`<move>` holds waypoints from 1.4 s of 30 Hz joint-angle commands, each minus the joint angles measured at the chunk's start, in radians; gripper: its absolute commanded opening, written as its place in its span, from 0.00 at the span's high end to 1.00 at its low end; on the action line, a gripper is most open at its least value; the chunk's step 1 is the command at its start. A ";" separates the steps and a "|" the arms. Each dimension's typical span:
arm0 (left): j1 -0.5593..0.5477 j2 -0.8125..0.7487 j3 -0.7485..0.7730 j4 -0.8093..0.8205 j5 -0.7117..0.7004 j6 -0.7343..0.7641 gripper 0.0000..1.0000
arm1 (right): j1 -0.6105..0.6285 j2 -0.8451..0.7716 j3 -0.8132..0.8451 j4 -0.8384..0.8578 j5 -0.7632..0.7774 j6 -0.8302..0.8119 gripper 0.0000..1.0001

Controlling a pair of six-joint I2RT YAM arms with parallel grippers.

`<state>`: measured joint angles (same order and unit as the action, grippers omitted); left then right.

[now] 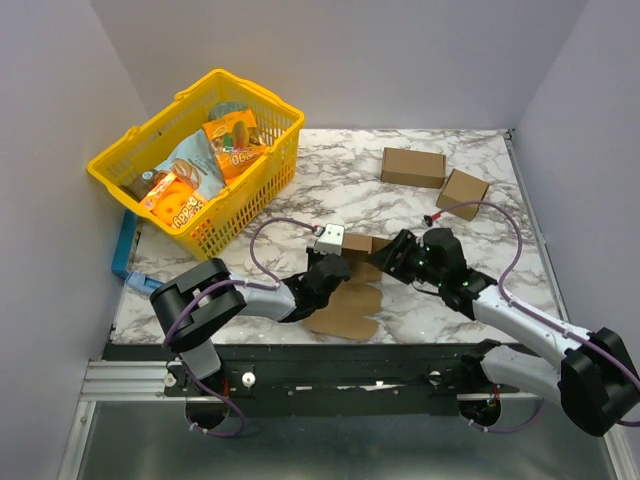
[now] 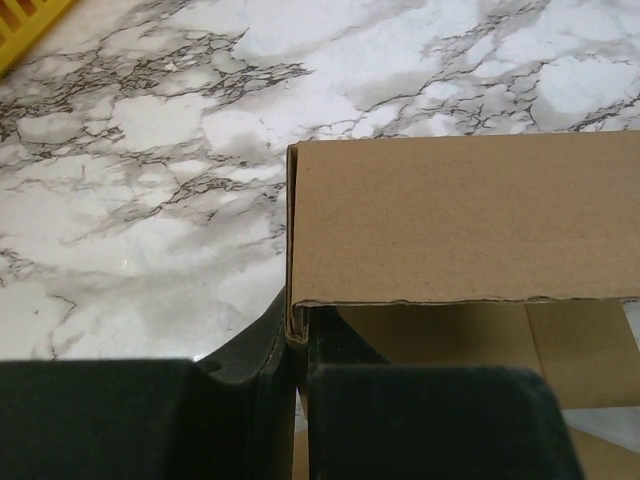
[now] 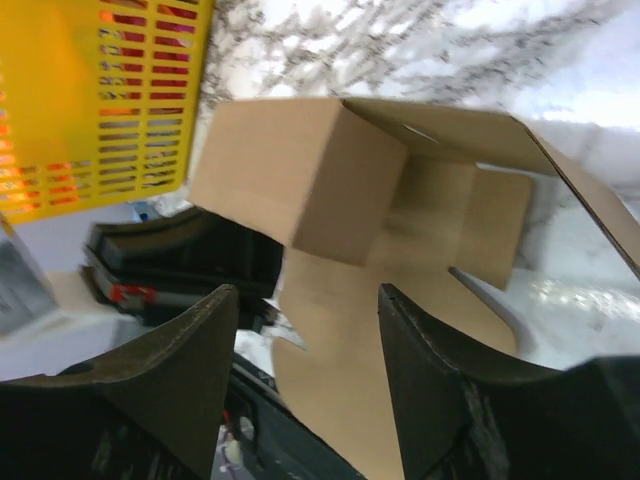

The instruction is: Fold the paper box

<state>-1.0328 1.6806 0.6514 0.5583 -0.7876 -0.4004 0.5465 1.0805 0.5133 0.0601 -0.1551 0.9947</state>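
Observation:
The paper box [image 1: 350, 300] is a brown die-cut sheet lying near the table's front edge, with one end folded up into walls [image 1: 360, 243]. My left gripper [image 1: 325, 268] is at the box's left side. In the left wrist view it [image 2: 293, 335] is shut on the corner of an upright cardboard wall [image 2: 460, 215]. My right gripper [image 1: 395, 255] hovers at the box's right side. In the right wrist view it [image 3: 305, 300] is open, fingers [image 3: 440, 360] apart above the flat sheet, touching nothing, with the folded corner [image 3: 310, 180] just ahead.
A yellow basket [image 1: 270, 170] of snack packs stands at the back left, also seen from the right wrist as the yellow basket [image 3: 100, 100]. A long brown cuboid [image 1: 412, 167] and a squarish one [image 1: 462, 192] lie back right. The small red-and-black piece near them is the cable connector on my right arm.

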 commanded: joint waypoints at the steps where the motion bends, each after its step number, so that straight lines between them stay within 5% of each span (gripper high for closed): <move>1: 0.007 0.028 0.008 -0.087 0.080 -0.031 1.00 | 0.036 -0.042 -0.079 -0.035 0.112 -0.050 0.39; 13: 0.007 0.014 -0.007 -0.075 0.090 -0.038 1.00 | 0.043 0.168 0.040 -0.117 0.333 -0.113 0.44; 26: 0.007 0.019 -0.006 -0.074 0.099 -0.043 1.00 | 0.041 0.318 0.033 -0.013 0.325 -0.145 0.46; 34: 0.007 0.033 0.002 -0.074 0.111 -0.044 1.00 | 0.072 0.320 0.040 0.104 0.218 -0.215 0.64; 38: 0.007 0.036 0.004 -0.072 0.117 -0.046 1.00 | 0.124 0.299 0.067 0.086 0.279 -0.249 0.84; 42: 0.005 0.036 0.005 -0.070 0.125 -0.049 1.00 | 0.162 0.320 0.099 0.060 0.325 -0.272 0.81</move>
<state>-1.0237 1.6814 0.6613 0.5514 -0.7391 -0.4202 0.6704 1.3968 0.5621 0.1116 0.1188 0.7616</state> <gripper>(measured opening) 0.132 0.173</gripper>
